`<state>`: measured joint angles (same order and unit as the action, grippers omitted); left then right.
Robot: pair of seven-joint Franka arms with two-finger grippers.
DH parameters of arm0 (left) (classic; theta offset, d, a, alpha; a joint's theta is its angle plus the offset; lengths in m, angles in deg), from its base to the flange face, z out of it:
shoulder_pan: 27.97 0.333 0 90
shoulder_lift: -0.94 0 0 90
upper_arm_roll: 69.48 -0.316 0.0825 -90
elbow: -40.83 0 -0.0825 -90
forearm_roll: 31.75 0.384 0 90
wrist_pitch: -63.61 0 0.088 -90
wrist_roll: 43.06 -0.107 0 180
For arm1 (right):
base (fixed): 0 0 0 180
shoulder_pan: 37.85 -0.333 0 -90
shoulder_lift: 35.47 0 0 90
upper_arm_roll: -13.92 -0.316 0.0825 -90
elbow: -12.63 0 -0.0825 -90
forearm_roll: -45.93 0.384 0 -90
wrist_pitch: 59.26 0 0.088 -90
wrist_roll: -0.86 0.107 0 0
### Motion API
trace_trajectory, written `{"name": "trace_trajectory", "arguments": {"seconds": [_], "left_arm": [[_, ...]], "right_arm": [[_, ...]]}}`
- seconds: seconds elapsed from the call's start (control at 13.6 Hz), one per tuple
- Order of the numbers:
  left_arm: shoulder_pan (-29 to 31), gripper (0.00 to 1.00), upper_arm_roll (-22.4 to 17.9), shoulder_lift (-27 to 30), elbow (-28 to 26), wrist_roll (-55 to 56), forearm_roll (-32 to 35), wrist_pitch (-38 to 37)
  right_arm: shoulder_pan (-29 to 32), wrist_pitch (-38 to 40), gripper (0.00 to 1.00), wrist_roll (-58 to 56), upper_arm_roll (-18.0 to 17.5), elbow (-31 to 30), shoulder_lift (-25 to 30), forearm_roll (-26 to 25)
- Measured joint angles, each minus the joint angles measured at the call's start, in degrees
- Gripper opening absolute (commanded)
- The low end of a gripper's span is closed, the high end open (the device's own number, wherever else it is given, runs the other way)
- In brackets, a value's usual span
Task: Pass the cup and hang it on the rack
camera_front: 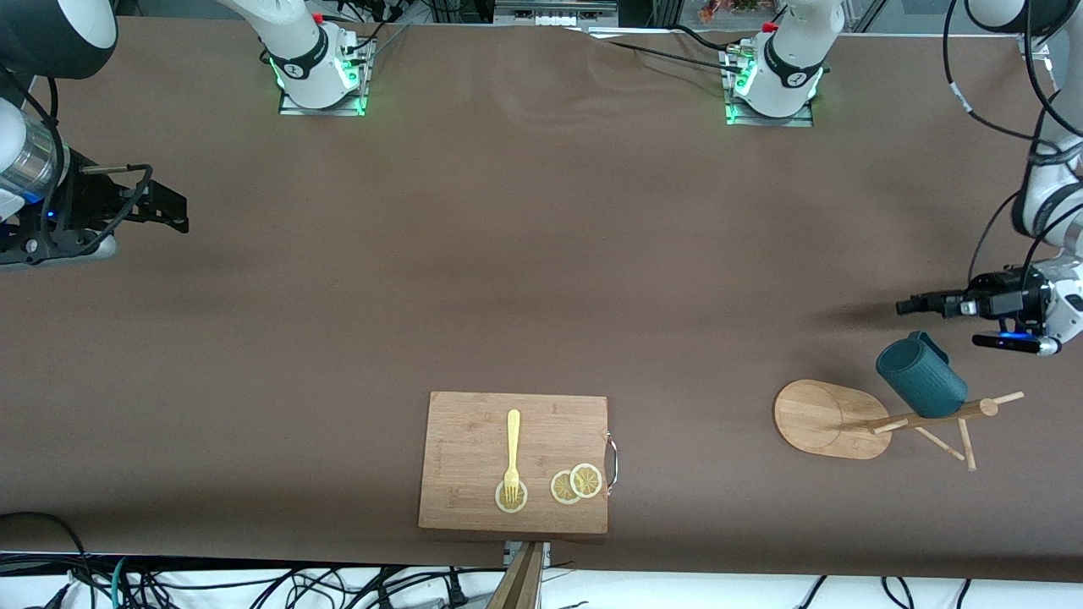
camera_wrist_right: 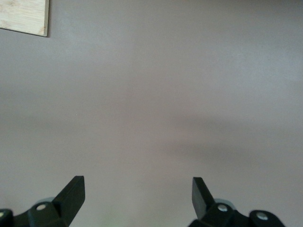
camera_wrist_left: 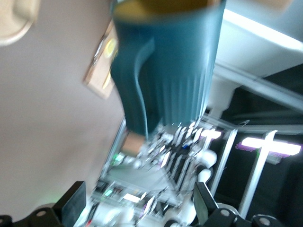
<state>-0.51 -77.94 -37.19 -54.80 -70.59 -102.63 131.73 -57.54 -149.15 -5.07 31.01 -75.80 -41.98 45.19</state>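
Nearest the front camera, a cutting board [camera_front: 514, 462] lies on the counter [camera_front: 525, 254] carrying a yellow fork [camera_front: 512, 457] and lemon slices [camera_front: 576, 484]. Slightly farther from it, toward the left arm's end, stands the rack [camera_front: 833, 419]. The cup [camera_front: 920, 377] hangs on one of its pegs, tilted, and nothing grips it. It looks rigid and light with a ribbed wall, likely breakable if dropped; I judge the loop handle or the rim the safest places to grip. Farther up, the left claw [camera_front: 918, 304] hovers over the counter just beside the cup, its fingers [camera_wrist_left: 71, 203] spread wide and empty. The right claw [camera_front: 173, 211] waits over bare counter at the right arm's end, its fingers [camera_wrist_right: 73, 191] likewise wide apart and holding nothing.
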Motion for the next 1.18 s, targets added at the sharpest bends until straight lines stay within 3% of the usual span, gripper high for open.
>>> {"name": "trace_trajectory", "arguments": {"seconds": [0.22,0.44,0.89,1.18], "left_arm": [[0.59,1.00,-0.57,4.60,0.27,-0.02,14.65,-2.08],[-1.42,1.00,-0.13,8.48,6.54,1.26,26.96,-2.12],[-19.50,1.00,0.45,16.62,15.60,18.33,46.03,1.33],[-24.68,1.00,3.15,17.71,20.29,20.29,59.00,8.93]], "right_arm": [[0.00,0.00,1.00,0.00,0.00,-0.01,-0.01,0.00],[0.00,0.00,1.00,0.00,0.00,-0.01,-0.01,0.00],[0.01,0.04,1.00,0.00,0.01,-0.01,-0.01,0.00],[0.01,0.54,1.00,0.00,0.01,-0.02,-0.01,0.00]]}}
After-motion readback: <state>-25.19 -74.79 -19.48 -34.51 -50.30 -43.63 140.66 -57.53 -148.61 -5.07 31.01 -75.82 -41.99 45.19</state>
